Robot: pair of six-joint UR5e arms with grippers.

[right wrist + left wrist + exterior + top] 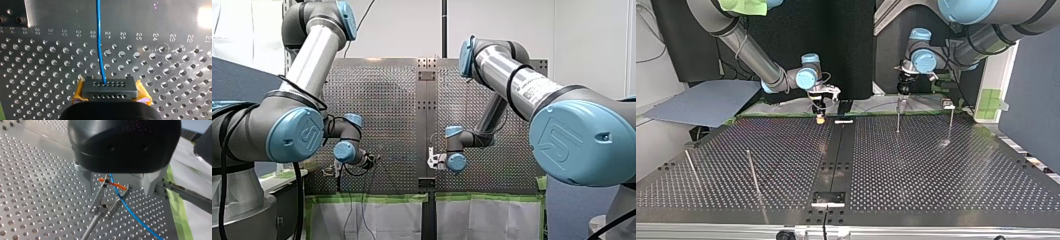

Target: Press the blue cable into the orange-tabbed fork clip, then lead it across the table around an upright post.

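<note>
In the left wrist view the fork clip stands on a thin post, its orange tab crossing the prongs. The blue cable runs through the fork and away over the perforated plate. My left gripper is open above it, its grey fingers standing wide on either side of the clip. In the right wrist view my right gripper is shut on the blue cable, yellow pads flanking a black perforated block where the cable enters. In the top view my right gripper hangs near the table's far edge.
In the top view a second upright post stands to the right of the clip's post. Two thin rods lean at the front left. A small white piece lies on the centre strip. Green tape edges the far side.
</note>
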